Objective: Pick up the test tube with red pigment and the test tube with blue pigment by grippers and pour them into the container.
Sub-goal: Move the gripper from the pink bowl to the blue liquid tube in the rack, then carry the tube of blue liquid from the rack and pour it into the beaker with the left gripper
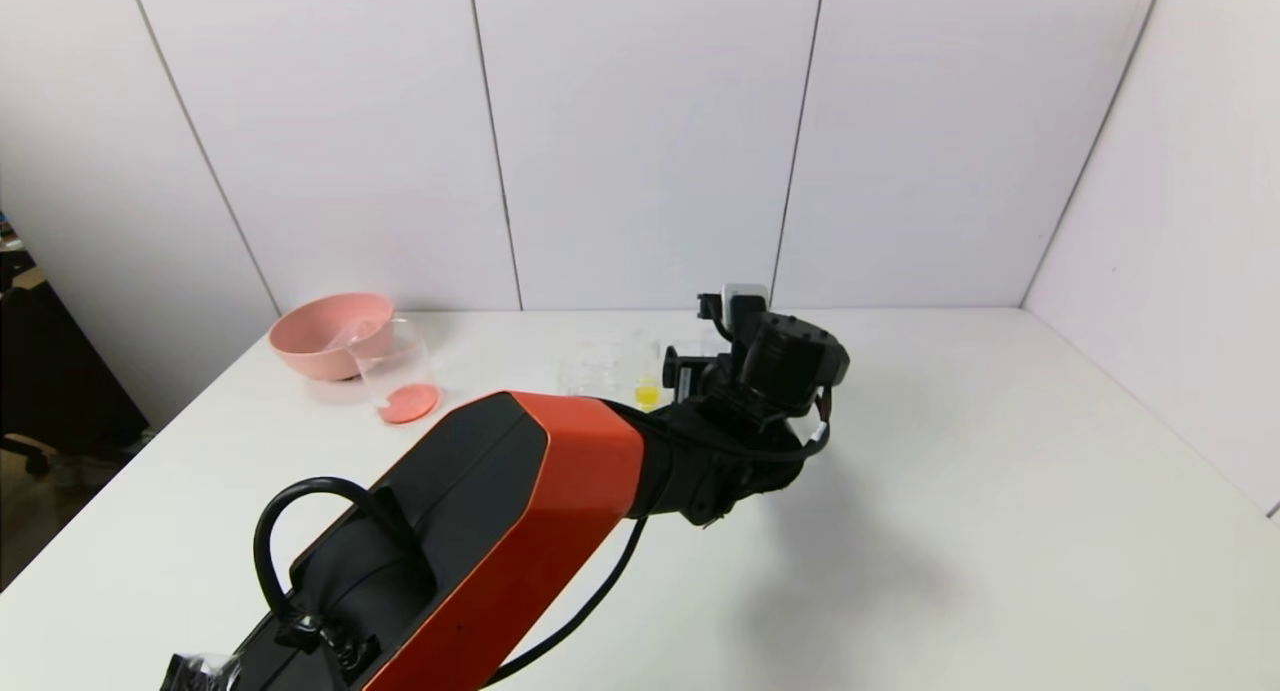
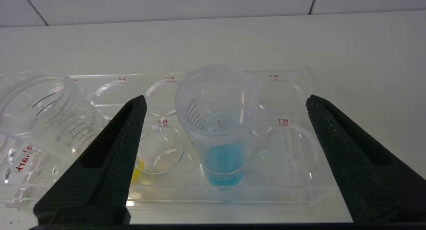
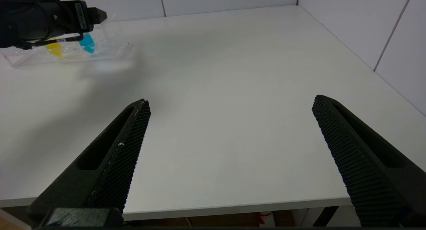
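The test tube with blue pigment (image 2: 219, 136) stands upright in the clear rack (image 2: 286, 190), with blue liquid at its bottom. My left gripper (image 2: 226, 98) is open, one finger on each side of this tube and not touching it. In the head view the left arm reaches to the rack (image 1: 600, 369), and its wrist hides the blue tube. The container (image 1: 400, 376) stands to the left beside the bowl, with red-orange liquid in its bottom. No tube with red pigment shows. My right gripper (image 3: 230, 100) is open and empty over the table's front edge.
A tube with yellow liquid (image 2: 43, 113) stands in the rack beside the left finger; it also shows in the head view (image 1: 647, 391). A pink bowl (image 1: 330, 333) sits at the back left. White walls close the table's back and right sides.
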Controlling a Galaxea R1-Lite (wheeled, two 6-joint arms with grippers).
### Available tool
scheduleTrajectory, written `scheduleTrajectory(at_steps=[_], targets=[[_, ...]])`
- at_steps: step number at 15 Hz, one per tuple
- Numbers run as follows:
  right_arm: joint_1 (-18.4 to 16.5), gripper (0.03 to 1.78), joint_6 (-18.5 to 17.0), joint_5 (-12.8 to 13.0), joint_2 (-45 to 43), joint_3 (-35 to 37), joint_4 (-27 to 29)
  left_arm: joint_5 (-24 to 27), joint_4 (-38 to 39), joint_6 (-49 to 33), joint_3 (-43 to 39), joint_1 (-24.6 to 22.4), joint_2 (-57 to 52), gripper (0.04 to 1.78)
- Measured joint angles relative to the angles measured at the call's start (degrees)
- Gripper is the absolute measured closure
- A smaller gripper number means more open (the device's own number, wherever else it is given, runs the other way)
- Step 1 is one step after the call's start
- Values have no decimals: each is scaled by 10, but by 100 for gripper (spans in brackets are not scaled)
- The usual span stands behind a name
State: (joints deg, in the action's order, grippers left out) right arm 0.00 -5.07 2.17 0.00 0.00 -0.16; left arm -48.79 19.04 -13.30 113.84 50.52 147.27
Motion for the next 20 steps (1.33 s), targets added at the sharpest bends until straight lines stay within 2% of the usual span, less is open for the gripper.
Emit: scheduleTrajectory(at_steps=[3, 7, 8, 20], targets=[[0, 4, 0, 0, 0, 0, 0, 0, 0, 0, 0, 1, 0, 49], [0, 4, 0, 0, 0, 0, 0, -2, 9, -1, -4, 3, -2, 122], [0, 4, 0, 0, 0, 0, 0, -1, 9, -1, -4, 2, -3, 134], [0, 4, 0, 0, 0, 0, 0, -2, 12, 10, -5, 4, -36, 137]])
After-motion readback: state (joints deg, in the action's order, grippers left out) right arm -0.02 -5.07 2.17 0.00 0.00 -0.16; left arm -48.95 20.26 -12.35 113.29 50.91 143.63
